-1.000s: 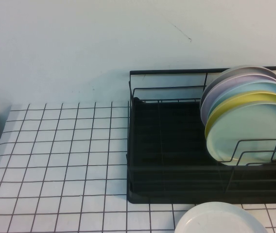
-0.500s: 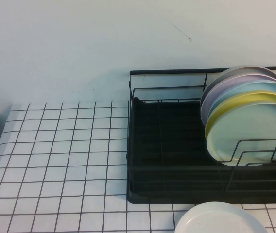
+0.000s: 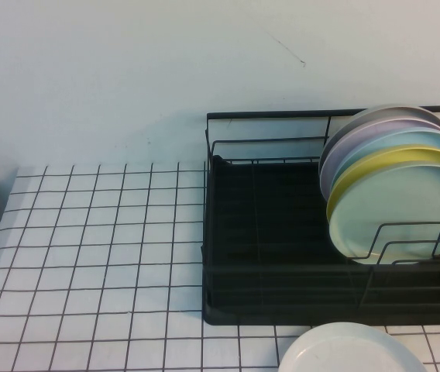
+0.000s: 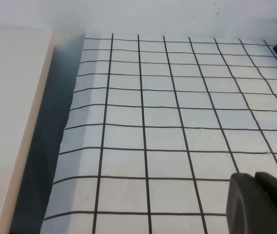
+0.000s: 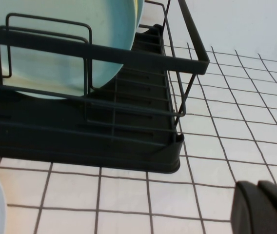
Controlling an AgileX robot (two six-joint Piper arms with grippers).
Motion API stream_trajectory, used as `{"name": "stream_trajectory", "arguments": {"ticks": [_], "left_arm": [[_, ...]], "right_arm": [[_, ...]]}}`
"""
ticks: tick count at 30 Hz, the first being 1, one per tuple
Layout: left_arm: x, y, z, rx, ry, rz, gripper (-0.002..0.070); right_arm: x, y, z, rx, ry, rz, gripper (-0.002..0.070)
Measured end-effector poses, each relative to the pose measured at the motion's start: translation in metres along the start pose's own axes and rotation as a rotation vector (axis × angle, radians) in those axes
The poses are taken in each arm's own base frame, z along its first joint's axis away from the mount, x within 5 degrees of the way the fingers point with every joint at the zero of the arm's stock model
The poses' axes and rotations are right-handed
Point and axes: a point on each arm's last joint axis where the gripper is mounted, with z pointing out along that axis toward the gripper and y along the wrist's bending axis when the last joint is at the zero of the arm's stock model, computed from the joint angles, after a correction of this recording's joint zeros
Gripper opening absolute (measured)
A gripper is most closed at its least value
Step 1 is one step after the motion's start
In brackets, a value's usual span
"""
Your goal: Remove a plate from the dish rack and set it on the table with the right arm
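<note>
Two dark gripper tips, left gripper (image 4: 260, 202) and right gripper (image 5: 265, 207), hover low over your gridded table (image 3: 88, 256), grip unreadable, while past a glossy white plate (image 3: 352, 353) the round mint plate (image 3: 402, 213) stands upright in the black wire dish rack (image 3: 266, 232).

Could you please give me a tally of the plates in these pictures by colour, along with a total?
Round pale mint-green plate, front of the black wire dish rack: 1
Yellow plate: 1
Light blue plate: 1
Lilac plate: 1
Grey-white plate: 1
White plate on the gridded white table: 1
Total: 6
</note>
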Motion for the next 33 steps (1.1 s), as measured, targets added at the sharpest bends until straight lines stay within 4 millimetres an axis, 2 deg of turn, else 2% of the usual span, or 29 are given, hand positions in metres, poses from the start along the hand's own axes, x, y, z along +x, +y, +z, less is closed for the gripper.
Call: {"name": "stream_trajectory", "arguments": {"ticks": [2,11,14,18,28,33], "left_arm": [[0.0,0.0,0.0,0.0,0.0,0.0,-0.0003],[0.0,0.0,0.0,0.0,0.0,0.0,-0.0004],[0.0,0.0,0.0,0.0,0.0,0.0,-0.0003],[0.0,0.0,0.0,0.0,0.0,0.0,-0.0003],[0.0,0.0,0.0,0.0,0.0,0.0,-0.0003],[0.0,0.0,0.0,0.0,0.0,0.0,-0.0003]], "right_arm": [[0.0,0.001,0.0,-0.013,-0.003,0.048,-0.0002],[-0.012,0.021,-0.003,-0.283,-0.037,0.84,-0.0002],[-0.017,0.023,-0.004,-0.335,-0.052,0.976,-0.0002],[-0.018,0.023,-0.005,-0.345,-0.07,0.997,-0.0002],[-0.018,0.024,-0.005,-0.34,-0.097,0.804,-0.0002],[-0.02,0.024,-0.005,-0.35,-0.104,0.818,-0.0002]]}}
